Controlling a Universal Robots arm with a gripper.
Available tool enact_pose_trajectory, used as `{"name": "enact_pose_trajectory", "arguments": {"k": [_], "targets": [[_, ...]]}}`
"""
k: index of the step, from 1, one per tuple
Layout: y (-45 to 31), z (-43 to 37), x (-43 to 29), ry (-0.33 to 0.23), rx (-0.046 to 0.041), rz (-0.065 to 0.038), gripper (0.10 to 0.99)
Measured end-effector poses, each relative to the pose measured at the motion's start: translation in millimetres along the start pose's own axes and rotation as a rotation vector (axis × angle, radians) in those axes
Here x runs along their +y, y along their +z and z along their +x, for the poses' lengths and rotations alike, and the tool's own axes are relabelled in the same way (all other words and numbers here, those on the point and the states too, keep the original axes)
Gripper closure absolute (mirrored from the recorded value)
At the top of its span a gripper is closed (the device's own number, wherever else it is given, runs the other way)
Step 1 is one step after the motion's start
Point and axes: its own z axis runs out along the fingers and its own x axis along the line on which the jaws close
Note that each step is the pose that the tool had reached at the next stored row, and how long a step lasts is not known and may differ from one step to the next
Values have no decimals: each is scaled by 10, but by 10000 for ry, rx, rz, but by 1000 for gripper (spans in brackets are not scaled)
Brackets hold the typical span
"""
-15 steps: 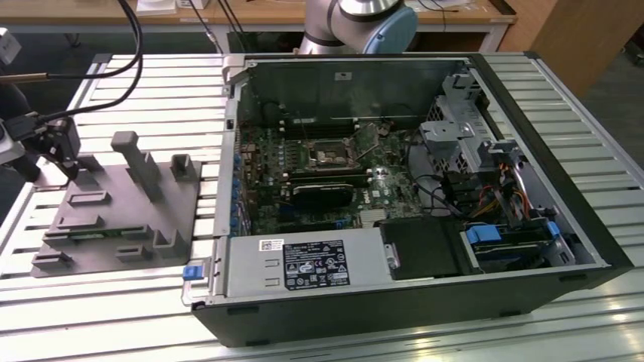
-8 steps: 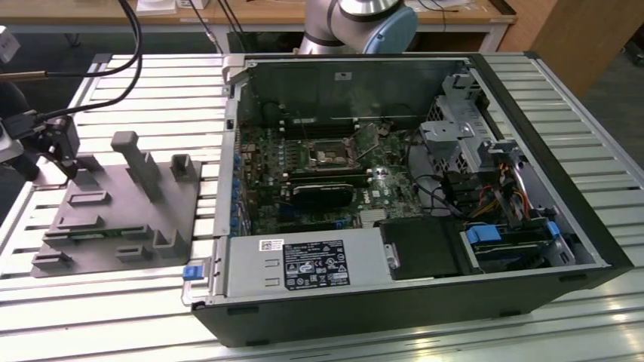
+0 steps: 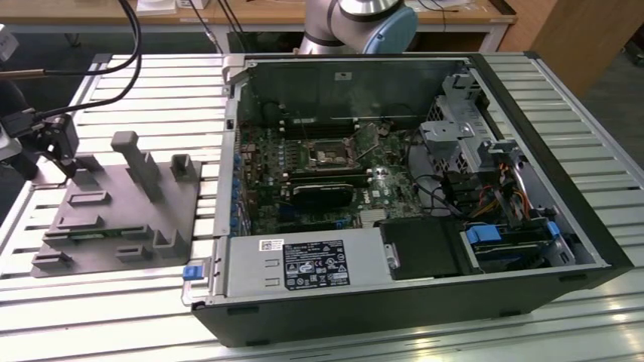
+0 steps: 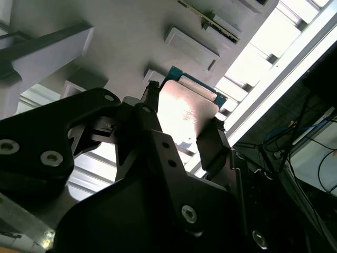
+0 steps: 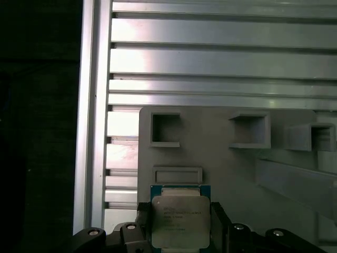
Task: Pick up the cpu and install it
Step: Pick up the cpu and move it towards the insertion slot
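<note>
Square silver-topped cpu (image 5: 180,221), green rim, flat between 2 black fingers (image 5: 217,226)

Pincer (image 5: 180,225) snug on the cpu (image 5: 180,211)

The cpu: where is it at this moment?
In both wrist views the cpu sits between the jaws of the gripper, over the grey fixture block at the exterior view's left, beside the open computer case.

Wide metal table (image 3: 151,98) of long silver slats, shining white with light at the near edge. Behind it, far off, a wooden desk (image 3: 262,11) on pale legs. At the exterior view's far right, a brown wooden cupboard (image 3: 574,30) and dark floor (image 3: 616,105).
</note>
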Motion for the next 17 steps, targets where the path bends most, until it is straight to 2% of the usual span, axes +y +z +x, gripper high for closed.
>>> {"name": "enact_pose_trajectory", "arguments": {"k": [17], "targets": [[-58, -1, 3, 0, 0, -1, 549]]}}
